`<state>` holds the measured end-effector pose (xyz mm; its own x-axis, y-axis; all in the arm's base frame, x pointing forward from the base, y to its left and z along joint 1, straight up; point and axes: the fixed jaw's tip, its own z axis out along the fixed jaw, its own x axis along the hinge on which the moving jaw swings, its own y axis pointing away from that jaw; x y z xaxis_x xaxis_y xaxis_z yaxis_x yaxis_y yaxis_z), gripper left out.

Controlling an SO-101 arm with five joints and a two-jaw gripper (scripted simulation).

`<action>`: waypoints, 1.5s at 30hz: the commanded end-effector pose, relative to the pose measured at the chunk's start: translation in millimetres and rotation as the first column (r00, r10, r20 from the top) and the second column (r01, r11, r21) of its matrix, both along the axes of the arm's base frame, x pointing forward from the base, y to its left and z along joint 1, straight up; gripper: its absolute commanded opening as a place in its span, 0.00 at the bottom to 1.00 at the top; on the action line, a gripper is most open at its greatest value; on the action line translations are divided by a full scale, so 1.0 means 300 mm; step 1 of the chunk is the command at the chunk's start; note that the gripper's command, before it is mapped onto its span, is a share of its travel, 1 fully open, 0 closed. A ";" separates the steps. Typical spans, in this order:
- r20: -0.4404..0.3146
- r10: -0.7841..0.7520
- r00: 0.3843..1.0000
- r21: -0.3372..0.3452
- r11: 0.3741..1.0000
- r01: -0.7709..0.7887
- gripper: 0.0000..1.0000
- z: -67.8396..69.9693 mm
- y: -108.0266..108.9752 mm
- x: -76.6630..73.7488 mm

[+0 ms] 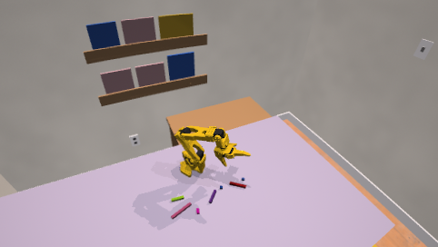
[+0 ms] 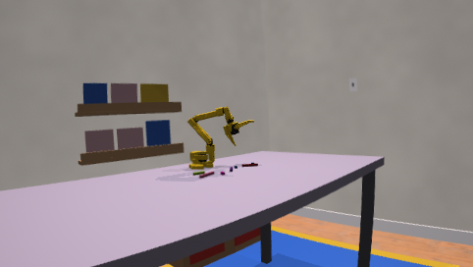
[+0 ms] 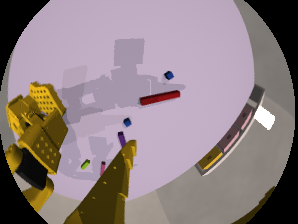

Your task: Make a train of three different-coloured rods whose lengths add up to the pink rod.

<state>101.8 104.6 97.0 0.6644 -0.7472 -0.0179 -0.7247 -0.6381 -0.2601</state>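
My gripper (image 1: 237,160) (image 2: 244,133) is wide open and empty, high above the table near the red rod. The red rod (image 1: 237,184) (image 2: 249,165) (image 3: 160,98) lies flat, with one blue rod (image 1: 243,179) (image 3: 169,75) close beside it, apart. Another blue rod (image 1: 221,187) (image 2: 236,167) (image 3: 127,122) lies near an end of the purple rod (image 1: 213,196) (image 3: 121,139), not in line. The magenta rod (image 1: 197,211) (image 2: 222,173) lies between the purple and pink rods, hidden in the wrist view. The pink rod (image 1: 181,211) (image 2: 206,175) (image 3: 103,168) and lime rod (image 1: 177,198) (image 2: 198,173) (image 3: 85,164) lie apart.
The arm's base (image 1: 193,167) (image 2: 201,159) stands behind the lime rod on the lilac table (image 1: 309,182) (image 2: 123,211). Shadows of the arm fall across the table around the rods. Wall shelves (image 1: 145,48) (image 2: 130,109) hang behind the arm, beyond the table.
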 end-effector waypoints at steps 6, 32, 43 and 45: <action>0.003 -0.162 0.987 0.059 0.985 0.162 0.86 0.019 0.008 0.034; -0.184 -0.848 0.498 -0.079 0.518 0.852 0.25 -0.087 -0.070 0.097; -0.190 -0.889 0.416 -0.099 0.439 0.893 0.19 -0.098 -0.079 0.102; -0.190 -0.889 0.416 -0.099 0.439 0.893 0.19 -0.098 -0.079 0.102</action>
<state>122.7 76.5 57.7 -0.3761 -0.9266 -0.0010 -0.9266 0.3761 -0.0023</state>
